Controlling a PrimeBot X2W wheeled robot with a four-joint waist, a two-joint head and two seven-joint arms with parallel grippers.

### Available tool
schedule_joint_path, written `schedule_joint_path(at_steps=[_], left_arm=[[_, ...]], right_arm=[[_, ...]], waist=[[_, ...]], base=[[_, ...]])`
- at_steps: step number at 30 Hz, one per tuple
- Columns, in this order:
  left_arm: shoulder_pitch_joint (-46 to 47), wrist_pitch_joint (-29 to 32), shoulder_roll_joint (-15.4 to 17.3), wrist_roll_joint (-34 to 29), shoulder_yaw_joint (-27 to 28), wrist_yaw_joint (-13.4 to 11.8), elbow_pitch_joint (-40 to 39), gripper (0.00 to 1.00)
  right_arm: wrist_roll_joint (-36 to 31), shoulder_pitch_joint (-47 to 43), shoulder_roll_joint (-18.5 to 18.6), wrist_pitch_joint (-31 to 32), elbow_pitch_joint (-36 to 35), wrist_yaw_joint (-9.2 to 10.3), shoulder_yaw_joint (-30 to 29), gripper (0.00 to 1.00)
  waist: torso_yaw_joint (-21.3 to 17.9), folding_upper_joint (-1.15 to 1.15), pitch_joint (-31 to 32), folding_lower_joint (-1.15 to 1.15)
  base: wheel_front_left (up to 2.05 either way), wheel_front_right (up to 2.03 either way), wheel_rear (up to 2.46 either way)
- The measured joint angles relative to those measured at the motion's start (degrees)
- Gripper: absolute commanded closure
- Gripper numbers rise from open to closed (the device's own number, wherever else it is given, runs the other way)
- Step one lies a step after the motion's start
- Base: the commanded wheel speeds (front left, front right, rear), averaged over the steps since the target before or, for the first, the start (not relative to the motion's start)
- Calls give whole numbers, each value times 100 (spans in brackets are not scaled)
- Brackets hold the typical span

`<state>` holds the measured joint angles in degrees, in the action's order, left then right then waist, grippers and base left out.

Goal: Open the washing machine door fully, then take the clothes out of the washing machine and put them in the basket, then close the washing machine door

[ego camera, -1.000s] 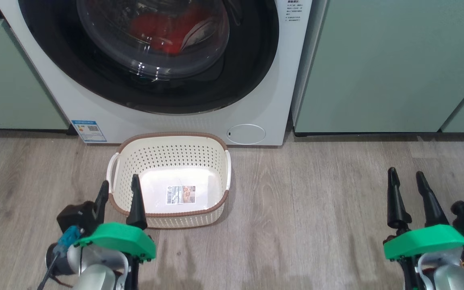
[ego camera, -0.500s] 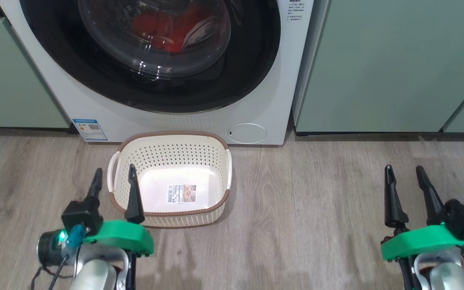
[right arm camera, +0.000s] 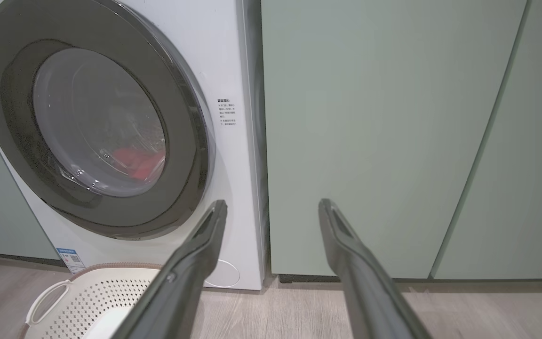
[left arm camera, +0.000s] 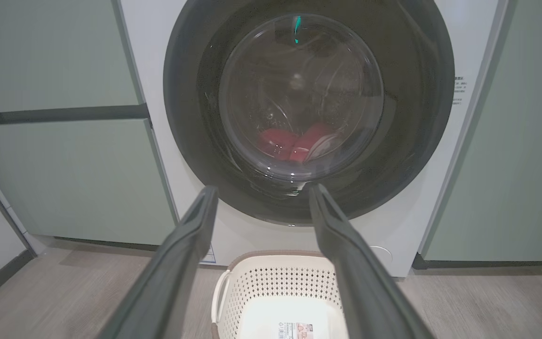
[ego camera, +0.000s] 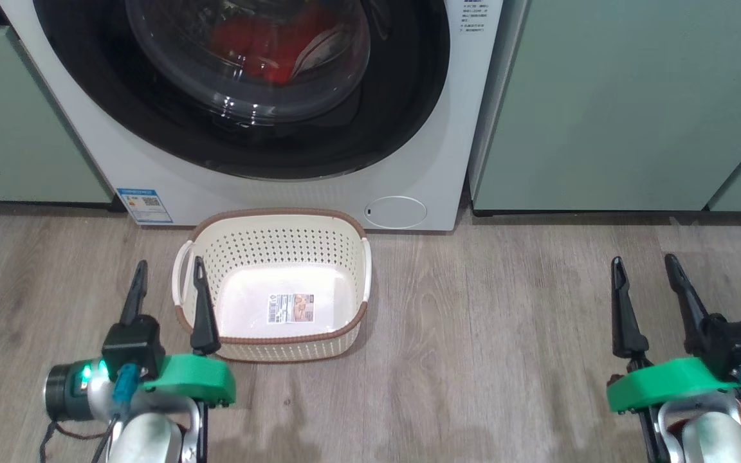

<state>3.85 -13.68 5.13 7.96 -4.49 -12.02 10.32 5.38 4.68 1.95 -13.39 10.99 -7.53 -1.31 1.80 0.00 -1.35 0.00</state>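
Observation:
The white washing machine (ego camera: 402,154) stands ahead with its black-rimmed door (ego camera: 402,83) closed flat against the front. Red clothes (ego camera: 261,45) show through the glass bowl, also red clothes (left arm camera: 290,143) in the left wrist view. The cream basket (ego camera: 345,257) sits empty on the floor just before the machine. My left gripper (ego camera: 170,267) is open beside the basket's left handle, nothing between its fingers. My right gripper (ego camera: 644,263) is open over bare floor at the lower right, facing the green cabinet (right arm camera: 384,136).
Pale green cabinets (ego camera: 628,109) flank the machine on both sides. A small round service flap (ego camera: 396,212) sits low on the machine's right. Grey wood floor (ego camera: 505,334) spreads between basket and right gripper.
Both grippers have slid slightly forward towards the machine, the left one also a little to the left. Both stay open; basket and door are as before.

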Motion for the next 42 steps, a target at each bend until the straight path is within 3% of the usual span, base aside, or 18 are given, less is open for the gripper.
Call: schedule_joint_path(at_steps=[5, 15, 32, 33, 34, 35, 36, 39, 42], left_arm=[[6, -79, -55, -274, 198, 93, 131, 0], [47, -88, -166, -352, 542, 318, 286, 0], [50, -88, -227, -392, 665, 500, 304, 0], [50, -88, -230, -392, 666, 501, 305, 0], [50, -88, -232, -392, 666, 503, 305, 0], [50, -88, -234, -394, 666, 503, 305, 0], [50, -88, -236, -411, 664, 504, 305, 0], [51, -88, -242, -432, 650, 553, 301, 0], [51, -88, -246, -422, 579, 554, 297, 0]], right_arm=[[-259, 6, 2, -101, 0, 0, -37, 0], [-178, 5, 3, -101, 141, 0, -116, 0], [-123, 5, 3, -101, 281, 0, -23, 0], [-88, 5, 3, -101, 302, 0, 14, 18], [-27, 5, 3, -101, 326, 0, 49, 46], [25, 6, 3, -101, 357, 0, 65, 64], [66, 7, 3, -100, 381, 0, 66, 100], [460, 88, 3, -100, 458, 0, 55, 100], [1344, 376, 4, -100, 688, 0, -16, 100]], waist=[[8, 0, -13, 0], [23, 0, -7, 0], [44, 0, 2, 0], [45, 0, 3, 0], [49, 0, 2, 0], [55, 0, -1, 0], [62, 0, -4, 0], [82, 0, -33, 0], [120, 0, -86, 0]], base=[[0, 0, 0], [0, 0, 0], [0, 0, 0], [0, 0, 0], [0, 0, 0], [0, 0, 0], [0, 0, 0], [0, 0, 0], [0, 0, 0]])
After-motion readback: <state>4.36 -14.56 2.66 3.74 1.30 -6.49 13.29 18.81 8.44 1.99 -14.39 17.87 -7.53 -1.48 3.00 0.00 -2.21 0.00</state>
